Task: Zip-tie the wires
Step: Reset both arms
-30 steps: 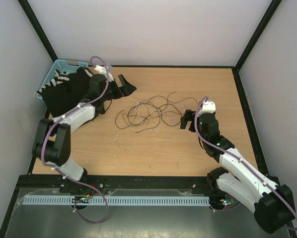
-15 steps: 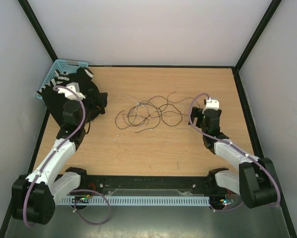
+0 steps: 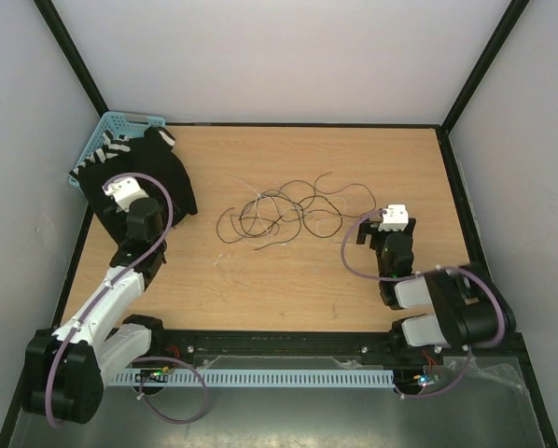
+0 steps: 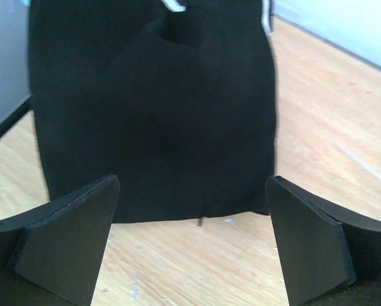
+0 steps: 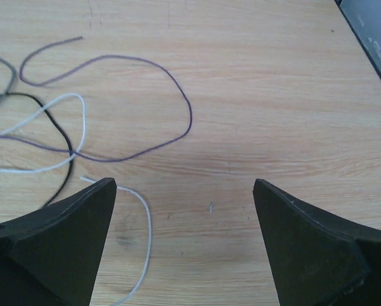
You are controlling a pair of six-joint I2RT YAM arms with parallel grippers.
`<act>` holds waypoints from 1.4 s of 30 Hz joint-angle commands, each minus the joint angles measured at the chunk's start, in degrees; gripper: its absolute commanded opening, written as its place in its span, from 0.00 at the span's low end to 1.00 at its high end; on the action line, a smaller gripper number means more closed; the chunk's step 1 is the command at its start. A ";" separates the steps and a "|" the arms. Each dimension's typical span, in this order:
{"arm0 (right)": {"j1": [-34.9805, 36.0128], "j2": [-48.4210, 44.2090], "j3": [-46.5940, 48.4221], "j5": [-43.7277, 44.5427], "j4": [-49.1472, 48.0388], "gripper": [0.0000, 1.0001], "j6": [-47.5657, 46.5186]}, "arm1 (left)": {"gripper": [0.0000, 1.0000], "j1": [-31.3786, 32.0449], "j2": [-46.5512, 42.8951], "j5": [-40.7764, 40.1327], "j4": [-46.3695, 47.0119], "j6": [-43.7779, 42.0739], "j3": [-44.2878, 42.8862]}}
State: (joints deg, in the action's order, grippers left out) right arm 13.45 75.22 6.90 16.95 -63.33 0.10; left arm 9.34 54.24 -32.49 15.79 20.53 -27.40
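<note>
Top external: wires [image 3: 272, 217] lie well apart from every table [image 3: 288, 289] edge.

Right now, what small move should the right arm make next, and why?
Probably ease the right gripper forward and leftward over the wires: its jaws stand open and empty, and the loose tangle lies ungathered on the table just ahead to its left.

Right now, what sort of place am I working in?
Probably a lab robot cell: a wooden table boxed in by white panels on a black frame, with wires on it.
</note>
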 commanded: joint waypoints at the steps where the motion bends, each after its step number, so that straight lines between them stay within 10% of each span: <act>1: -0.18 13.43 -4.22 -1.79 -30.58 0.99 -3.31 | 0.99 -0.29 2.25 -7.80 -0.66 -5.14 0.36; 4: -0.22 7.95 -1.57 -0.65 -15.88 0.99 -1.77 | 0.99 -0.41 4.31 -7.82 -0.59 -5.07 0.69; 12: -0.29 11.79 1.79 1.22 -16.04 0.99 -1.86 | 0.99 -3.07 14.17 1.89 3.71 -10.15 1.23; 24: -0.26 10.93 2.29 1.33 -13.77 0.99 -1.59 | 0.99 -4.42 31.56 18.26 45.92 -26.16 10.88; 42: -0.19 10.95 3.04 1.99 -12.35 0.99 -1.33 | 0.99 -7.94 33.93 22.65 35.53 -22.84 5.35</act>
State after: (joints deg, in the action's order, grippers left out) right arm 13.45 86.26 8.88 18.44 -75.85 -1.93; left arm 1.23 88.86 -10.46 50.15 -2.72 -21.19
